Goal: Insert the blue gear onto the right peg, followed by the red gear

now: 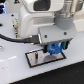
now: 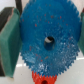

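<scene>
While clamped between the green-padded fingers [image 2: 9, 42] of the tool [image 2: 48, 41], fills nearly the whole wrist view: the blue gear [image 2: 48, 37], flat face toward the camera, centre hole [image 2: 48, 40] open and unobstructed. Held by its toothed rim, probably so the hole stays free to take a peg. Just past the gear's edge, peeks out as a small sliver: the red gear [image 2: 42, 78], lying below on the grey plate.

Farther out, in the exterior view, points straight down from the wrist: the tool [image 1: 53, 49], closed on the blue gear [image 1: 53, 48], carried low over the grey plate [image 1: 40, 59] with its black rim. Hangs above the plate's end toward the exterior view's right, which suits a drop onto the right peg. Can make out one peg, left of the gear, but not the other, nor tell whether the gear already touches it. Bends over from the white arm body [image 1: 35, 25] at the rear, forearm reaching forward and wrist turned vertical, a pose fit for a straight downward insertion. Judging by this, blue-gear step under way, red-gear step probably done.
</scene>
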### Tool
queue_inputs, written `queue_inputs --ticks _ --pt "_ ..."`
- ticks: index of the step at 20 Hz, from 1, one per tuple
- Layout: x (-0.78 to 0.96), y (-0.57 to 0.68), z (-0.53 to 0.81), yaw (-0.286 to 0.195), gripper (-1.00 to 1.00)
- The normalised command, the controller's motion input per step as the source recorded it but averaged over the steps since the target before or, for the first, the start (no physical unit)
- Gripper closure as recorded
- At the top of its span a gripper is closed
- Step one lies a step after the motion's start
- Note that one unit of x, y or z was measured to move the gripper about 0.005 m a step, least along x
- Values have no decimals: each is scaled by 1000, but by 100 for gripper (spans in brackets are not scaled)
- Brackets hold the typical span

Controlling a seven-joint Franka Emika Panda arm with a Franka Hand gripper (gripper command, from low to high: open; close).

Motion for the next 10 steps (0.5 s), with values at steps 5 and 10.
queue_inputs --ticks 5,10 --pt "57 -139 -225 0 100" --pt "112 -90 -309 0 100"
